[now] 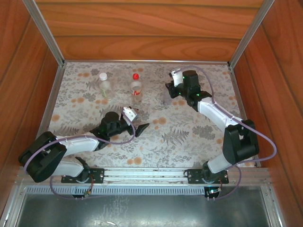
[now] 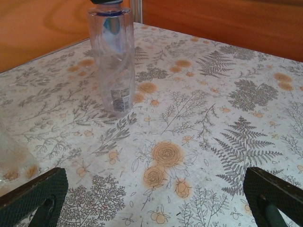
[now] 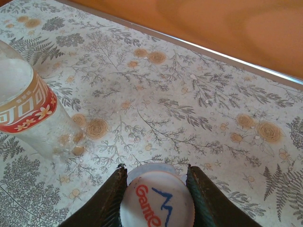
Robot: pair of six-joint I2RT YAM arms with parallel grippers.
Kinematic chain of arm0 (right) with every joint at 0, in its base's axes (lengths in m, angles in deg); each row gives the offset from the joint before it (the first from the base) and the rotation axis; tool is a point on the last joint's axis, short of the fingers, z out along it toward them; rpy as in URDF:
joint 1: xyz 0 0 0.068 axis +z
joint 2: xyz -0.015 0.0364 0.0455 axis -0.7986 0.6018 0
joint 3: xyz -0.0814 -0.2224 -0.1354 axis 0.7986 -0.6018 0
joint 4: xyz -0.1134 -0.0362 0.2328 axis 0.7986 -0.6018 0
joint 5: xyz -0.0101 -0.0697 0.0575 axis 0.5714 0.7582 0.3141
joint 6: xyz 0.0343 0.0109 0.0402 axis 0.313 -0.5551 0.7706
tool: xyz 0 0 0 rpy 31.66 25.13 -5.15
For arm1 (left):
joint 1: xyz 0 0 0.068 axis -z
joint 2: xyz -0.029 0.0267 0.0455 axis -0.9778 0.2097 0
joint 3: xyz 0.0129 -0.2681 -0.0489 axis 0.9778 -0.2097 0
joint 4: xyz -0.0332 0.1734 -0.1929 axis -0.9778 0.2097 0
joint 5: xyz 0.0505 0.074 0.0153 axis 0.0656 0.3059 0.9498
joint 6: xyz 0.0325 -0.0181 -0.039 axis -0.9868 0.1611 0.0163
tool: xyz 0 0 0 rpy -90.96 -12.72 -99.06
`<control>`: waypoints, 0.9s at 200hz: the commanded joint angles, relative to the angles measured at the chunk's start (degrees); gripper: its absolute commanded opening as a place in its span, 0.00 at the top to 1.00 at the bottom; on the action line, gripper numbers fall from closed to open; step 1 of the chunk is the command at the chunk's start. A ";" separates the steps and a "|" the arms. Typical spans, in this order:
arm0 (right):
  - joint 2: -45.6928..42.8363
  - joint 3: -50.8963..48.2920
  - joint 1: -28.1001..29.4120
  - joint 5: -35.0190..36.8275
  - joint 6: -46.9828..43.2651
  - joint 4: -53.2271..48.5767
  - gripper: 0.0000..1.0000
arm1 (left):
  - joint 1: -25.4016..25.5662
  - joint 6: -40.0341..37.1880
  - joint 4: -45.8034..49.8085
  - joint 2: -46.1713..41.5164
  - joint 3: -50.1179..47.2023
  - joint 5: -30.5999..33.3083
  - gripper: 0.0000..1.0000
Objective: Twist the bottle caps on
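My right gripper (image 3: 156, 169) is shut on a white cap (image 3: 158, 198) printed in red and blue, with a pale ring showing just beneath it. In the top view this gripper (image 1: 171, 89) hangs over the slim clear bottle (image 1: 166, 98) at the back right. That bluish bottle (image 2: 113, 61) stands upright in the left wrist view. A bottle with a red-orange label (image 1: 136, 89) carries a red cap (image 1: 136, 76). Left of it, a plain bottle (image 1: 104, 86) wears a white cap (image 1: 102, 75). My left gripper (image 1: 136, 120) is open and holds nothing, well above the cloth (image 2: 155, 175).
A floral cloth (image 1: 189, 137) covers the table. Wooden walls and metal rails (image 1: 142, 61) close in the back and both sides. The labelled bottle (image 3: 23, 104) stands close to the left of my right gripper. A blurred clear bottle base (image 2: 9, 161) lies at my left gripper's left.
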 commanded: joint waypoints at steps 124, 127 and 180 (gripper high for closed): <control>-2.85 1.67 -0.58 -0.81 -0.12 -2.18 0.34 | -1.92 1.11 -0.38 -1.37 1.84 2.18 0.00; -3.10 1.66 -0.66 -0.80 0.25 -2.23 0.32 | -2.11 1.21 -0.30 -1.57 1.80 2.50 0.00; -11.19 -3.89 -5.75 2.34 7.57 1.37 0.10 | -9.60 2.09 9.31 -12.84 1.09 12.16 0.00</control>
